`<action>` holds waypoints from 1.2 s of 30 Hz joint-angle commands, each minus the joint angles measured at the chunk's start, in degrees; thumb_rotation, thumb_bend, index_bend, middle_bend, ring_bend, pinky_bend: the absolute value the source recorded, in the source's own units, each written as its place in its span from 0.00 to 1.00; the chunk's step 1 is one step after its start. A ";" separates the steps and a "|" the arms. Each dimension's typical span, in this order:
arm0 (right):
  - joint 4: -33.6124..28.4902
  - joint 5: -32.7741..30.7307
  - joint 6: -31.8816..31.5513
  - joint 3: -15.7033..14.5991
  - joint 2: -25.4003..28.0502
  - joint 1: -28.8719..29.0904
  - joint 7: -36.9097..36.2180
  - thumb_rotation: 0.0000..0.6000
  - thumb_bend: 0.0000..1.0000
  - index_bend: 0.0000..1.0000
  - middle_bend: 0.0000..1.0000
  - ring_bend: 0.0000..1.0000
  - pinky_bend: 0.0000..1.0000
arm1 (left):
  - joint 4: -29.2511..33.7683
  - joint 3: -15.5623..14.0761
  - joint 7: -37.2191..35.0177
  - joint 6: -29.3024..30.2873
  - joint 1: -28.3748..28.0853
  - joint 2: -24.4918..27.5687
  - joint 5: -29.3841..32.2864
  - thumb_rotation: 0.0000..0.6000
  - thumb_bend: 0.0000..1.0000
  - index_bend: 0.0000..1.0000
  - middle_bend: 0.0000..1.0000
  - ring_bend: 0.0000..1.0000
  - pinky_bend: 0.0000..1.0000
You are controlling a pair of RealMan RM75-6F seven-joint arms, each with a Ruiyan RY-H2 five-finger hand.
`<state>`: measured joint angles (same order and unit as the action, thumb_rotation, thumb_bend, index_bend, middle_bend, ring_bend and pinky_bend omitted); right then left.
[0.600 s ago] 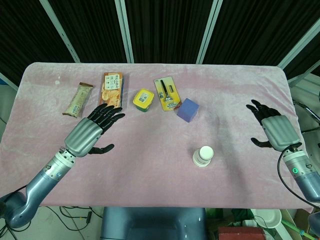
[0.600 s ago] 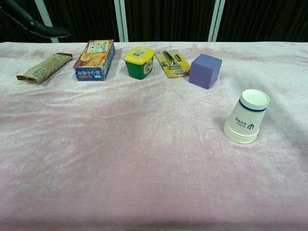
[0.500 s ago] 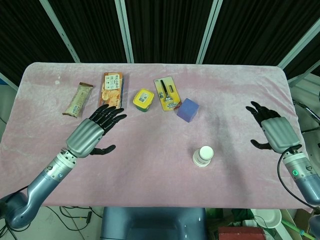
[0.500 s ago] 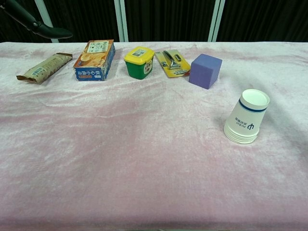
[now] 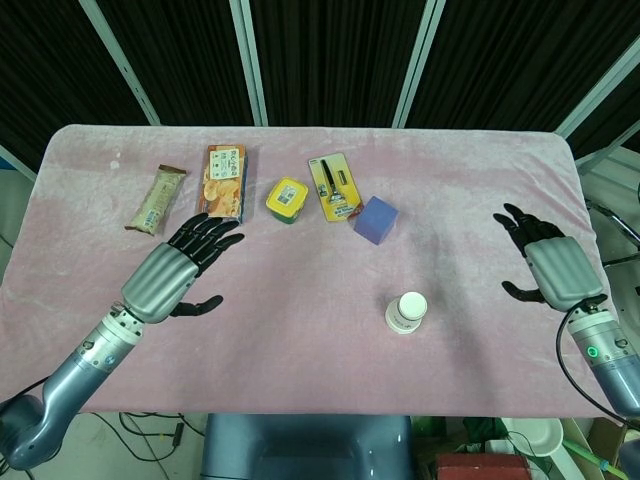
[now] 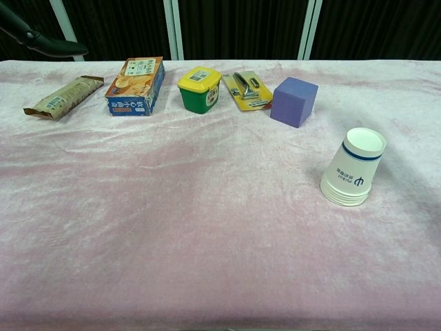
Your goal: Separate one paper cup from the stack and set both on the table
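surface: table [image 5: 300, 370] draped in wrinkled pink velvet cloth, rounded far corners
room: black curtain panels split by pale poles behind the table; cables on the floor at the near edge
left hand [image 5: 178, 265]: one, above the cloth, fingers spread apart, holding nothing
right hand [image 5: 552, 262]: one, over the right edge, fingers spread, empty
paper cups [image 6: 353, 167]: one nested stack, upside down on the cloth, white with a blue band, between the hands, nearer the right one, touching neither
purple block [image 6: 294, 101]: one, beyond the cups, left of right hand
yellow-lidded green tub [image 6: 199, 89]: one, beyond and right of left hand
razor pack [image 6: 246, 89]: one, flat, between tub and block
snack box [image 6: 135, 85]: one, just beyond left fingertips
wrapped bar [image 6: 64, 96]: one, far left
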<state>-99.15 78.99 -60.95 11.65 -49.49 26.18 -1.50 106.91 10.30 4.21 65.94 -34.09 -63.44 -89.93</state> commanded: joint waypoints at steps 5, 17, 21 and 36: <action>0.98 1.58 -1.69 -0.98 -0.12 -1.02 -2.29 1.00 0.14 0.10 0.00 0.12 0.20 | 1.01 -0.73 -1.42 3.63 2.21 3.26 -1.35 1.00 0.23 0.17 0.03 0.00 0.00; -2.67 1.34 2.50 -5.38 0.59 -2.00 -0.22 1.00 0.14 0.10 0.00 0.11 0.20 | 0.90 -8.21 6.69 17.88 16.46 5.23 -2.16 1.00 0.22 0.13 0.04 0.00 0.00; -4.44 4.64 0.74 -8.05 -3.93 -3.36 4.08 1.00 0.14 0.10 0.00 0.11 0.19 | -4.22 -11.29 2.48 20.06 21.26 3.05 0.19 1.00 0.21 0.12 0.04 0.00 0.00; -2.18 -4.12 9.24 -4.29 -15.96 5.46 17.12 1.00 0.14 0.10 0.00 0.11 0.19 | -16.60 -11.41 -10.23 21.78 24.73 -1.78 0.24 1.00 0.21 0.13 0.04 0.00 0.00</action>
<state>-102.26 77.11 -53.14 6.28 -63.78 30.11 13.41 90.85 -1.48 -5.80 88.03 -9.41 -64.94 -90.12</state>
